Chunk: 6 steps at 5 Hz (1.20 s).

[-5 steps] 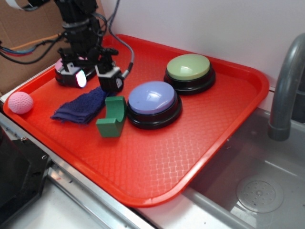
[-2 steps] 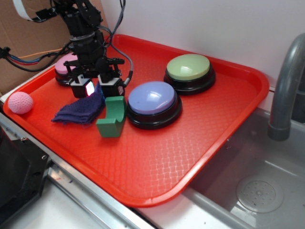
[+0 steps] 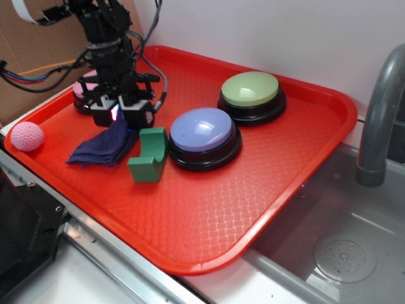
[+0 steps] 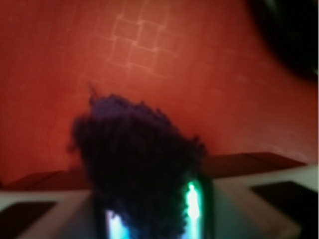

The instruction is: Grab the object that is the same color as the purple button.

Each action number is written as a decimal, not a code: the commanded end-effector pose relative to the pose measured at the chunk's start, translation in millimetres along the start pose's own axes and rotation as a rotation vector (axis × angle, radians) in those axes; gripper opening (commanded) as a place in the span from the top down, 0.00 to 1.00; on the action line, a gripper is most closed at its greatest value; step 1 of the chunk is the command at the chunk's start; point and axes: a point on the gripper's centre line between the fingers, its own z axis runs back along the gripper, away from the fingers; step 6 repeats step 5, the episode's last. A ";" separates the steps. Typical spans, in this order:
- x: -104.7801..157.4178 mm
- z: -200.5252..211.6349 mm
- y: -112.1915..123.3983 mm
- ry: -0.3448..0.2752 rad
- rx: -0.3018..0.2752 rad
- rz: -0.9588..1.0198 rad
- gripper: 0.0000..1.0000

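On the counter beside a sink basin (image 3: 345,253) sits the red tray (image 3: 209,234), the biggest thing in view, with 3 push buttons on it. Near its middle is the purple button (image 3: 202,132); the green button (image 3: 250,90) stands at its 1 o'clock, and the pink button (image 3: 83,90) is far off at 10 o'clock, partly hidden behind the arm. Just at 8 o'clock of the purple button, touching or nearly touching its base, is the green notched block (image 3: 148,157). At 9 o'clock of that block lies the cloth rag (image 3: 101,147), dark purple-blue, most of it flat on the tray with its upper corner drawn up into the gripper (image 3: 120,118). A pink knitted ball (image 3: 26,135) rests near the tray's left rim.

The wrist view shows the 2 fingers pinched on a tuft of rag (image 4: 134,164) between them, tray texture behind it. So the grasp looks made, on the cloth's edge rather than its bulk. The next move, I judge, is a straight lift, slow enough that the thin pinch holds and the hanging cloth clears the block.
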 end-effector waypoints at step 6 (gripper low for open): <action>-73.2 133.5 -36.3 -0.094 0.073 -0.428 1.00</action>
